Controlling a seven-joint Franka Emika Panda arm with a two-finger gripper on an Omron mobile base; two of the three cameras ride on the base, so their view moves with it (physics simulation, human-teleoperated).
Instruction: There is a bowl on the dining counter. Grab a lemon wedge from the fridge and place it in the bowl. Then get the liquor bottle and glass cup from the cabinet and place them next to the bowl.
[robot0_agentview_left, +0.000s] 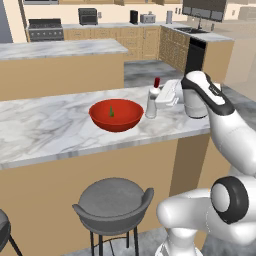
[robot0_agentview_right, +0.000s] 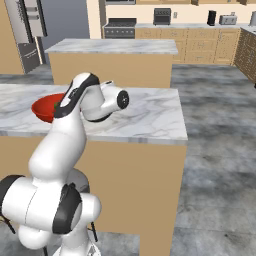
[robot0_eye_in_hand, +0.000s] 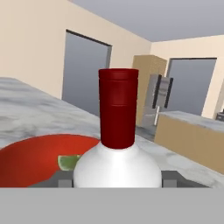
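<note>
Gripper fingers flank the upright liquor bottle beside the bowl, apparently gripping it.

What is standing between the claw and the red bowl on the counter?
The liquor bottle stands between the claw and the bowl, seen in the left base view.

A rendered home kitchen. A long marble-topped surface with tan wood sides has a grey bar stool drawn up beneath it. Behind stands a shorter marble-topped island. Along the far wall run tan drawer cabinets, a black range, a microwave and a toaster. A steel fridge stands at the far left of the right base view.
</note>
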